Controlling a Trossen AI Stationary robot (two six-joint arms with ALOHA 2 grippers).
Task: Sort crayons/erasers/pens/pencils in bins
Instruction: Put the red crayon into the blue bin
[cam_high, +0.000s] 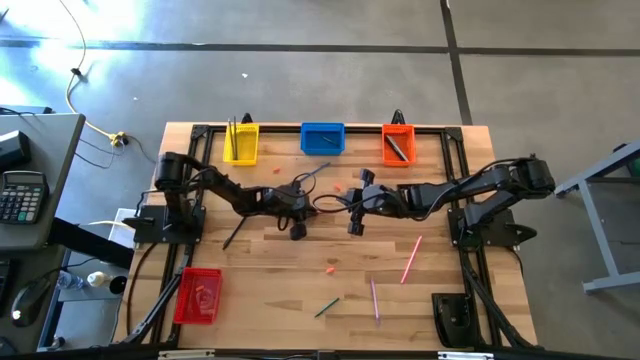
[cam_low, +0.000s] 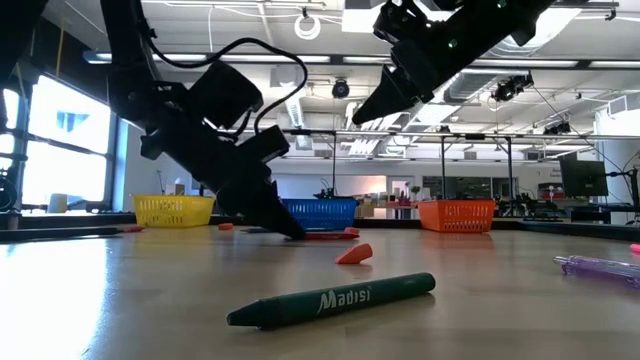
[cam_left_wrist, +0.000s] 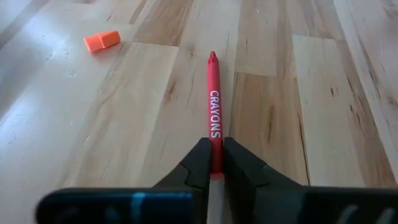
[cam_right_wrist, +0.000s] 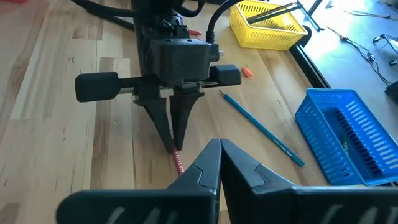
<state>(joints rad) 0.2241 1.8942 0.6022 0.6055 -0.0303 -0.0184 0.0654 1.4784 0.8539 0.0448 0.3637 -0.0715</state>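
The left tool (cam_left_wrist: 213, 163) is down at the desk (cam_high: 280, 280) near its middle, its 2 fingers pinched on the near end of a red crayon (cam_left_wrist: 214, 112) that lies flat on the wood, so the grip is made low and at the tip, probably because a stick lying flat offers little else to catch. The crayon looks to rest on the desk, not yet lifted. Just beside it lies a small orange-red eraser (cam_left_wrist: 102, 41), apart from the crayon and untouched. The right tool (cam_right_wrist: 219, 163) hangs above the desk just opposite the left one, its fingers shut on nothing, and seems to wait there so as not to crowd the pick. A blue pencil (cam_right_wrist: 261, 129) lies on the wood between the left tool and the blue bin (cam_high: 322, 138). At the far edge stand 3 bins in a row: the yellow bin (cam_high: 240, 144) with long sticks in it, the blue one and the orange bin (cam_high: 398, 143) with a dark stick inside; the red bin (cam_high: 198, 296) sits alone at the near left corner. Well apart toward the near side lie a green crayon (cam_low: 335, 298) and 2 pink pens (cam_high: 411, 258), all waiting. Most of the sorting appears undone.
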